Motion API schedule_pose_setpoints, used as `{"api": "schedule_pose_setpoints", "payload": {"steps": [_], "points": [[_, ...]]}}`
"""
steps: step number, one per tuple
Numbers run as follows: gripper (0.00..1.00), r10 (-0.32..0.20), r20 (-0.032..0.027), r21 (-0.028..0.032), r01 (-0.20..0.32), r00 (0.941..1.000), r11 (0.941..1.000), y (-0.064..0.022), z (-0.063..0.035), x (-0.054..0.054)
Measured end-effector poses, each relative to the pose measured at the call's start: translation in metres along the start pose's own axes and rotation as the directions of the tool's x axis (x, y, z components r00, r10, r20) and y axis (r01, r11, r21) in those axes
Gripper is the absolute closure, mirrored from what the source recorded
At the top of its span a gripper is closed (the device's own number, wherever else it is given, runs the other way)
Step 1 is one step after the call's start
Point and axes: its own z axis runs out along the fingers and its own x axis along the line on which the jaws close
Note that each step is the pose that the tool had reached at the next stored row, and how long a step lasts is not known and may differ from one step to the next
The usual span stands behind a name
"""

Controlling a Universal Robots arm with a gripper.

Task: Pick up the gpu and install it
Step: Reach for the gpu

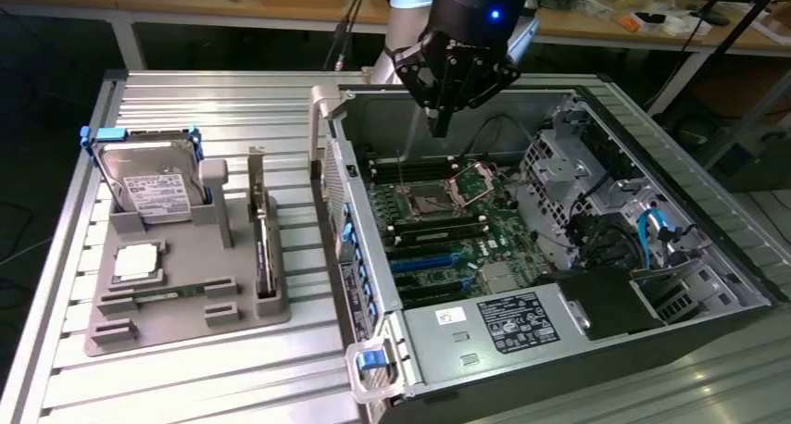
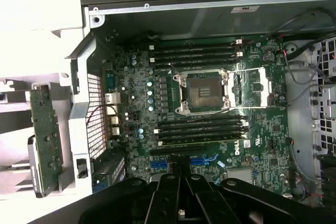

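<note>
The gpu (image 1: 262, 250) is a thin dark card standing on edge in a slot of the grey holder (image 1: 185, 324), left of the computer case, with its metal bracket end pointing away from the camera. In the wrist view the gpu (image 2: 46, 140) lies outside the case wall. My gripper (image 1: 439, 120) hangs above the open case, over the far part of the motherboard (image 1: 451, 222) near the empty processor socket (image 2: 206, 91). Its dark fingers (image 2: 167, 199) stand close together, shut, with nothing between them. The gripper is well apart from the gpu.
On the holder stand a silver hard drive (image 1: 148, 181), a processor chip (image 1: 136, 260) and a narrow memory stick (image 1: 167, 294). Blue card slots (image 1: 427, 262) cross the motherboard's near half. The case wall (image 1: 352, 248) rises between holder and motherboard. Cables and drive cages (image 1: 618, 230) crowd the exterior view's right.
</note>
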Motion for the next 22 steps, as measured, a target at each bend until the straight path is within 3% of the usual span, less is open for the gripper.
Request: {"api": "schedule_pose_setpoints", "payload": {"steps": [6, 15, 22], "points": [[0.89, 0.000, -0.0001, 0.0002, 0.000, 1.0000, 1.0000, -0.0014, 0.0001, 0.018], [0.89, 0.000, 0.0000, -0.0005, 0.000, 1.0000, 1.0000, -0.0051, 0.0000, 0.067], [0.89, 0.000, -0.0002, -0.0018, 0.000, 1.0000, 1.0000, -0.0093, -0.0001, 0.121]]}}
